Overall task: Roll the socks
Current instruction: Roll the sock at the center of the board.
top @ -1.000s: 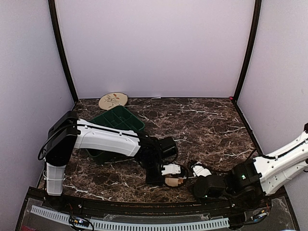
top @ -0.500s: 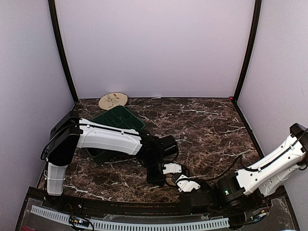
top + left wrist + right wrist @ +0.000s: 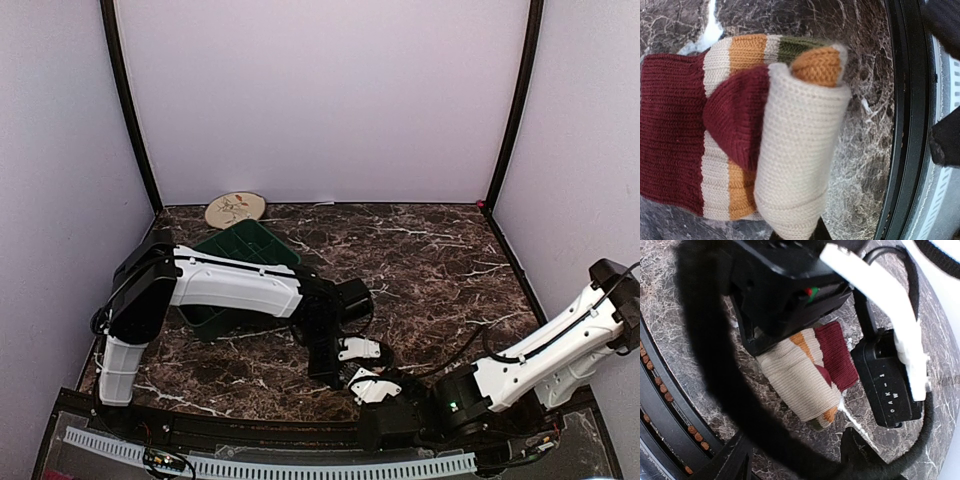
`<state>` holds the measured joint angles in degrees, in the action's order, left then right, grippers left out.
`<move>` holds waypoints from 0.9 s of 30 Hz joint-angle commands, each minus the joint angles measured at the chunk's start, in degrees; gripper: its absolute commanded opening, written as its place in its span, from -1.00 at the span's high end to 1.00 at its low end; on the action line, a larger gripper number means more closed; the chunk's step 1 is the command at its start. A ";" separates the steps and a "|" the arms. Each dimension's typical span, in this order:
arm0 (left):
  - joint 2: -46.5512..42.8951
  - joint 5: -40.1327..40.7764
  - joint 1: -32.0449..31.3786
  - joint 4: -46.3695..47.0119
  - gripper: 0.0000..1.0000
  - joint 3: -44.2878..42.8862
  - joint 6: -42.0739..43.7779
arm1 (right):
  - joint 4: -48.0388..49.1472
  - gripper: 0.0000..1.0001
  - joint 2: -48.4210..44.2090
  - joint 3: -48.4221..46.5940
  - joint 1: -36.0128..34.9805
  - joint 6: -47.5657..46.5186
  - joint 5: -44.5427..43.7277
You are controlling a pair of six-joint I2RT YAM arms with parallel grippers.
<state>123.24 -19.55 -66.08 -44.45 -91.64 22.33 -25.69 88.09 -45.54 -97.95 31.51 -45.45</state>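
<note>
Sock roll [image 3: 795, 150] clamped in shut left gripper [image 3: 335, 365], lying slantwise just ahead of parted, empty right gripper [image 3: 365, 385]

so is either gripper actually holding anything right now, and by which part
The left gripper pinches the striped sock by its rolled cream end, jaws shut on it. The right gripper is open nearby, holding nothing.

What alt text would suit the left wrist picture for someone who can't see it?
Close-up of a striped sock in dark red, cream and orange, partly rolled into a thick cream tube, on a dark marble table. A black rim runs down the right side.
</note>
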 commanded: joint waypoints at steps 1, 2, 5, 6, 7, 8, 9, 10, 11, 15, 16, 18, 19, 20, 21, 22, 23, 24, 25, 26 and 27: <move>3.10 -2.20 0.72 -3.65 1.00 -1.42 1.22 | -2.57 -0.16 0.59 -2.59 -1.75 1.28 -5.15; 3.32 -2.57 1.15 -3.83 1.00 -1.67 1.17 | -3.98 -0.16 1.21 -3.07 -2.13 2.54 -6.05; 3.73 -3.73 2.36 -4.35 1.00 -2.22 1.25 | -7.03 -0.17 2.56 -4.45 -3.71 4.86 -8.04; 3.79 -3.94 2.63 -4.48 1.00 -2.42 1.23 | -7.45 -0.17 2.78 -4.84 -4.39 5.03 -8.33; 3.82 -4.18 2.94 -4.51 1.00 -2.55 1.27 | -8.00 -0.17 2.84 -5.19 -4.93 5.39 -8.64; 3.91 -4.38 3.16 -4.55 1.00 -2.50 1.29 | -8.43 -0.17 2.87 -5.41 -5.18 5.60 -8.90; 4.06 -4.56 3.38 -4.57 1.00 -2.50 1.24 | -8.79 -0.17 2.87 -5.51 -5.35 5.66 -9.09; 4.14 -4.65 3.56 -4.68 1.00 -2.50 1.31 | -8.97 -0.17 2.87 -5.68 -5.51 5.67 -9.18; 4.26 -4.81 3.66 -4.68 1.00 -2.50 1.33 | -9.16 -0.18 2.87 -5.70 -5.64 5.67 -9.29; 4.42 -5.39 3.77 -4.85 1.00 -2.67 1.43 | -8.47 -0.18 4.72 -6.12 -6.11 2.63 -8.11; 4.45 -5.53 3.77 -4.86 1.00 -2.81 1.41 | -7.86 -0.18 5.00 -6.07 -6.10 1.24 -7.36; 4.50 -5.98 3.78 -4.94 1.00 -3.01 1.55 | -6.10 -0.18 5.60 -5.83 -6.03 -1.98 -6.13; 4.57 -6.16 3.77 -5.01 1.00 -3.16 1.52 | -5.21 -0.17 5.89 -5.53 -5.91 -3.29 -5.43; 4.61 -6.31 3.77 -5.10 1.00 -3.35 1.57 | -4.35 -0.17 6.21 -5.31 -5.62 -4.55 -4.77; 4.68 -6.49 3.77 -5.19 1.00 -3.49 1.64 | -4.06 -0.17 6.55 -5.41 -5.38 -5.33 -4.51; 4.76 -6.74 3.77 -5.29 1.00 -3.61 1.73 | -3.83 -0.17 6.80 -5.49 -5.03 -6.35 -4.37; 4.81 -6.85 3.78 -5.38 1.00 -3.72 1.80 | -3.56 -0.17 7.11 -5.64 -4.67 -7.51 -4.07; 4.78 -6.96 3.77 -5.39 1.00 -3.73 1.93 | -3.27 -0.17 7.36 -5.99 -4.18 -8.75 -3.48; 4.79 -6.99 3.81 -5.39 1.00 -3.78 1.94 | -2.84 -0.17 7.62 -6.22 -3.63 -10.33 -2.60; 4.80 -6.99 3.78 -5.39 1.00 -3.85 1.93 | -2.41 -0.18 8.00 -6.55 -3.09 -11.70 -1.75; 4.74 -6.99 3.77 -5.34 1.00 -3.82 2.01 | -2.09 -0.18 8.44 -6.76 -2.52 -13.07 -0.98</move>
<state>126.45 -27.27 -62.72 -47.92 -95.13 23.40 -30.46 95.04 -50.46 -102.26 25.12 -49.15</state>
